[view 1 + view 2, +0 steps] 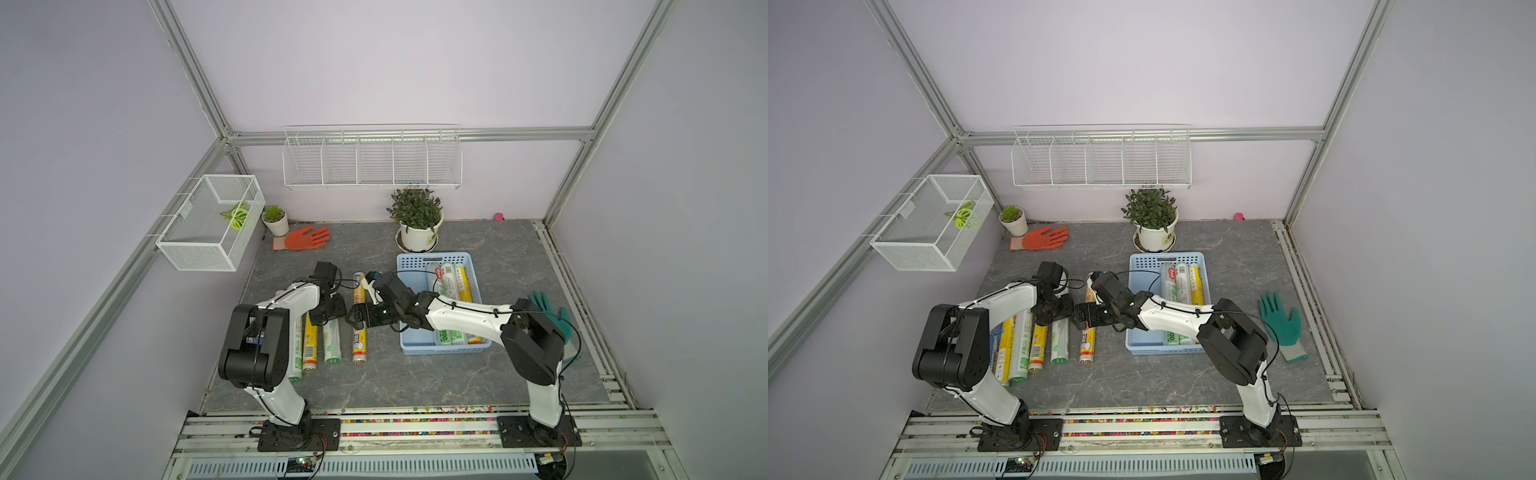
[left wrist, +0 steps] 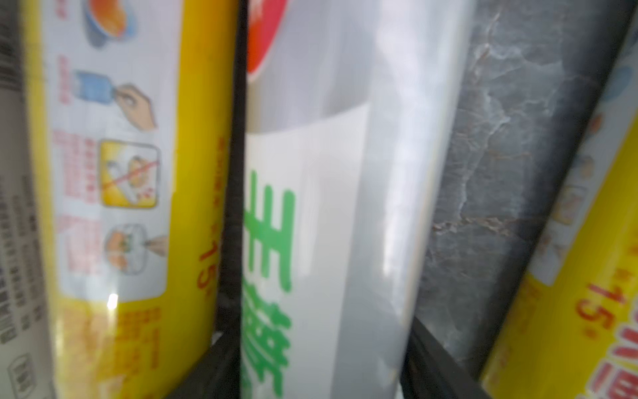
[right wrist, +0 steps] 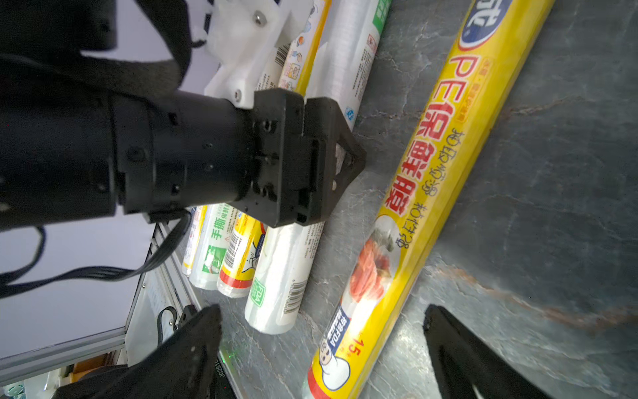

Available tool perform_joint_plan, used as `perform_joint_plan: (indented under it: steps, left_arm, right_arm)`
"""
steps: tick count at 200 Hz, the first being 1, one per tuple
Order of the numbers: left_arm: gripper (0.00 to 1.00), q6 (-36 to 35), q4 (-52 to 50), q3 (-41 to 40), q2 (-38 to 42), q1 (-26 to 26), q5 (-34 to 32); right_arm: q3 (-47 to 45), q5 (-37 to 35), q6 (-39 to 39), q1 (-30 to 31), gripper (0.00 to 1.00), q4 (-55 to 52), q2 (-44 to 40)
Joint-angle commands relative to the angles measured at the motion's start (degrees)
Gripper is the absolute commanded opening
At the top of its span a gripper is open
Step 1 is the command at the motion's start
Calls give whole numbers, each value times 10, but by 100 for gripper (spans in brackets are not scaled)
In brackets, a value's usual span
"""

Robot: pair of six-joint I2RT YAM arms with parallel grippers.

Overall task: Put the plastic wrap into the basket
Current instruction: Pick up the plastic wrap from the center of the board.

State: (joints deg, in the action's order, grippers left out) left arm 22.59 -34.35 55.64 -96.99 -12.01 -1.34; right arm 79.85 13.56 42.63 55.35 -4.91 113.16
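Observation:
The light blue basket [image 1: 415, 266] [image 1: 1146, 262] holds three rolls of plastic wrap [image 1: 449, 282]. Several more rolls lie side by side on the table to its left. My left gripper [image 1: 330, 321] [image 1: 1055, 313] [image 2: 324, 345] straddles a white-green roll [image 1: 332, 345] [image 2: 328, 207] lying flat. Its fingers [image 2: 229, 276] stand close against both sides; whether they press on it I cannot tell. My right gripper [image 1: 357, 318] [image 3: 321, 311] hangs open over a yellow roll [image 1: 359, 349] [image 3: 431, 172] between that row and the basket, its arm reaching across the basket.
An orange glove [image 1: 303, 239] lies at the back left, a green glove [image 1: 1281, 320] right of the basket. A potted plant [image 1: 417, 224] stands just behind the basket, a small pot [image 1: 275, 219] in the corner. A wire mesh box [image 1: 208, 224] and wire rack [image 1: 372, 160] hang on the walls.

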Motion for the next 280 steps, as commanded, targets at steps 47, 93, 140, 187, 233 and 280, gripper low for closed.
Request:
perform_joint_plan:
  steps: [47, 93, 140, 187, 233, 280]
  left_arm:
    - [53, -15, -25, 19, -26, -8, 7]
    - [38, -14, -49, 32, 4, -34, -5]
    - [31, 14, -75, 53, 91, -69, -8]
    - [28, 75, 21, 26, 206, -82, 87]
    - [26, 162, 197, -23, 271, -101, 210]
    - [26, 179, 246, 26, 220, -194, 207]
  right_arm:
    - [-31, -12, 1, -5, 97, -3, -40]
    - [-52, -15, 1, -8, 97, -3, -67]
    - [-88, -31, -2, -16, 96, -6, -119]
    - [-148, -88, -13, -31, 96, -19, -204]
    - [-233, -171, 3, -78, 97, -58, -323]
    - [-309, -146, 3, -168, 97, -69, -413]
